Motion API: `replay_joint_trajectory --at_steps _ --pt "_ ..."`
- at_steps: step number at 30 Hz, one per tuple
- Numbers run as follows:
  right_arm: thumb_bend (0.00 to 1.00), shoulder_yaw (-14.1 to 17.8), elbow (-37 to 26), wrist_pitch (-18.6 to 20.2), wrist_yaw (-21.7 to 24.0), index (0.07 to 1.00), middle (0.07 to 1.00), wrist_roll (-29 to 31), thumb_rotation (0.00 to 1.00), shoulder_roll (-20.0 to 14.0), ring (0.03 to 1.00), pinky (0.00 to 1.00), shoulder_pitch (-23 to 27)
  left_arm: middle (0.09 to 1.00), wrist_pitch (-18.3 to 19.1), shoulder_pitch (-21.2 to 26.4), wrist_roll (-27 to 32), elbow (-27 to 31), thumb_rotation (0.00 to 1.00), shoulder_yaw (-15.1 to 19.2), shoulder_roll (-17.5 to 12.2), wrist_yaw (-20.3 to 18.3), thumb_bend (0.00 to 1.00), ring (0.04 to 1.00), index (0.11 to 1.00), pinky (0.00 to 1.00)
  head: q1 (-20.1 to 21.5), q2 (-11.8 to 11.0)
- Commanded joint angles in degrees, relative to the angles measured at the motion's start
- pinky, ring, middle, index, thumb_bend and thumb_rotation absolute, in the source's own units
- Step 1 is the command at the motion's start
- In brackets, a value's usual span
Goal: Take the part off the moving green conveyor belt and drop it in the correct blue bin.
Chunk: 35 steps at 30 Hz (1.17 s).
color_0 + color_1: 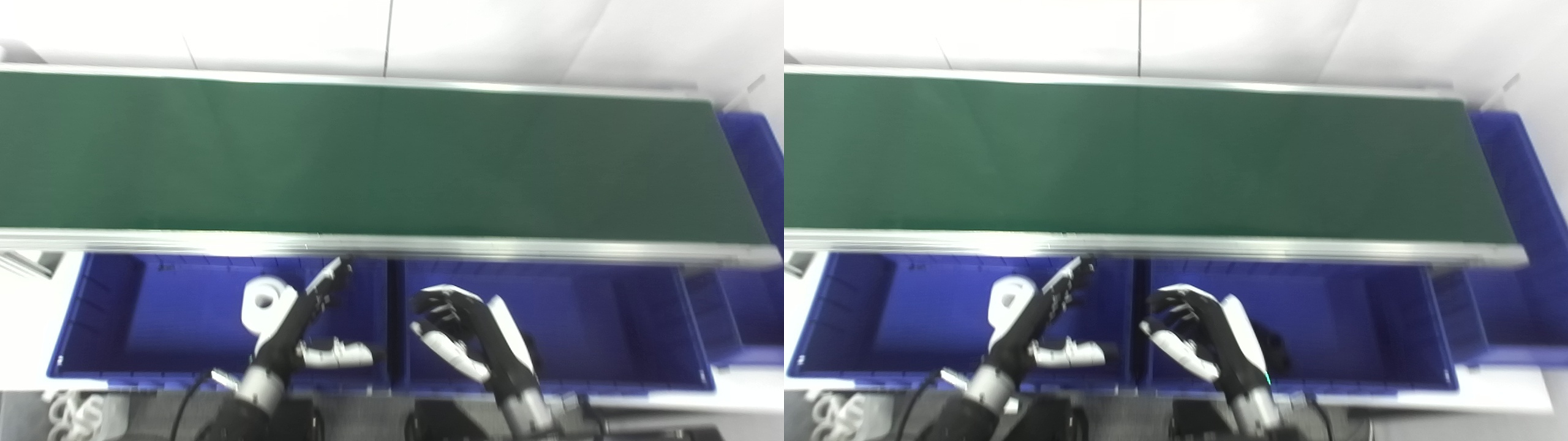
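Near left, we see our left robot hand (294, 327) spread open and empty over the left blue bin (98, 318). A white rounded piece with a hole shows by it; whether it is the part, we cannot tell. Our right robot hand (468, 331) hangs loosely curled, empty, over the right blue bin (612, 318). Beyond, the green conveyor belt (380, 159) carries no visible part.
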State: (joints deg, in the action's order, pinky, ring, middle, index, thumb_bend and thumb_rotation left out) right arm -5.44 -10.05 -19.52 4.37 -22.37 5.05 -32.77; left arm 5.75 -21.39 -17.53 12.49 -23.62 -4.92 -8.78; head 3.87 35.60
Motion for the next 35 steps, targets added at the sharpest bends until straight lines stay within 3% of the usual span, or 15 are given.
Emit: replay_joint_trajectory --at_steps 1,6,13,20,21,23,26,27,28,29,30,31,33,35 --pt "0.56 -3.38 0.44 -7.40 -8.91 0.689 0.718 3.49 0.74 -2.86 0.644 0.54 1.13 0.913 -5.22 0.22 -0.63 1.07 0.22 -0.55 1.07 1.88 0.73 0.889 0.924 0.79 0.09 -1.06" --pt "0.59 -10.02 4.59 -7.39 -15.91 0.699 0.750 3.66 0.73 -7.81 0.666 0.56 3.04 0.906 -7.16 0.48 -0.71 -1.19 0.22 -0.48 0.69 2.11 0.75 0.889 0.918 0.80 0.57 -3.69" --pt "0.65 -15.38 7.90 -7.39 -20.54 0.691 0.762 4.29 0.72 -10.86 0.691 0.59 5.35 0.895 -8.73 0.61 -0.55 -2.67 0.20 -0.04 0.28 2.50 0.76 0.873 0.905 0.76 1.86 -5.67" --pt "0.71 -17.78 9.06 -7.38 -22.05 0.707 0.777 4.66 0.79 -11.53 0.712 0.61 6.58 0.892 -10.48 0.49 2.75 -2.35 0.21 1.11 0.12 1.75 0.75 0.872 0.897 0.77 3.09 -4.05" --pt "0.73 -17.94 9.01 -7.38 -21.90 0.720 0.787 4.91 0.81 -11.54 0.725 0.62 6.62 0.894 -10.92 0.41 3.77 -2.18 0.24 1.31 0.17 1.55 0.69 0.879 0.893 0.79 3.21 -3.74" --pt "0.74 -18.64 8.90 -7.38 -20.62 0.738 0.804 6.81 0.82 -12.01 0.746 0.64 6.90 0.898 -11.96 0.22 5.94 -1.79 0.28 1.81 0.41 1.43 0.63 0.888 0.889 0.81 3.42 -2.76" --pt "0.78 -19.40 8.53 -7.38 -18.96 0.778 0.836 9.10 0.84 -12.58 0.780 0.68 7.29 0.900 -12.74 0.03 7.48 -0.84 0.44 2.40 0.55 1.36 0.56 0.899 0.880 0.84 4.10 0.80" --pt "0.79 -19.43 8.43 -7.38 -18.53 0.785 0.843 9.70 0.84 -12.51 0.789 0.70 7.31 0.903 -12.70 -0.01 7.65 -0.52 0.48 2.56 0.51 1.23 0.56 0.906 0.884 0.85 4.10 0.80" --pt "0.80 -19.26 8.01 -7.37 -17.89 0.789 0.847 10.11 0.84 -12.25 0.796 0.71 7.19 0.905 -12.27 -0.02 7.79 0.23 0.51 2.75 0.44 1.10 0.56 0.912 0.889 0.86 4.72 3.43" --pt "0.81 -19.06 7.70 -7.37 -17.35 0.795 0.854 10.39 0.84 -12.03 0.804 0.72 7.09 0.907 -11.95 -0.04 7.89 0.75 0.53 2.89 0.39 1.00 0.55 0.915 0.893 0.86 4.72 3.43" --pt "0.81 -18.78 6.97 -7.04 -16.54 0.798 0.858 10.72 0.84 -11.74 0.808 0.73 6.93 0.908 -11.36 0.05 7.41 1.61 0.55 3.08 0.32 1.08 0.55 0.917 0.895 0.87 5.84 7.12" --pt "0.80 -18.50 6.44 -6.80 -15.89 0.819 0.873 10.92 0.85 -11.51 0.825 0.76 6.80 0.913 -10.94 0.11 7.04 2.21 0.64 3.21 0.29 1.13 0.56 0.922 0.907 0.88 5.84 7.12" --pt "0.77 -17.87 4.73 -5.44 -14.83 0.832 0.885 11.79 0.86 -10.77 0.840 0.79 6.04 0.923 -9.93 0.20 6.33 3.67 0.74 3.47 0.20 1.15 0.57 0.931 0.922 0.89 7.03 11.00" --pt "0.76 -17.38 3.17 -4.20 -13.70 0.848 0.899 12.97 0.90 -10.05 0.862 0.83 5.31 0.932 -9.13 0.24 5.93 5.03 0.86 3.53 0.14 1.01 0.59 0.936 0.937 0.91 7.34 12.09"
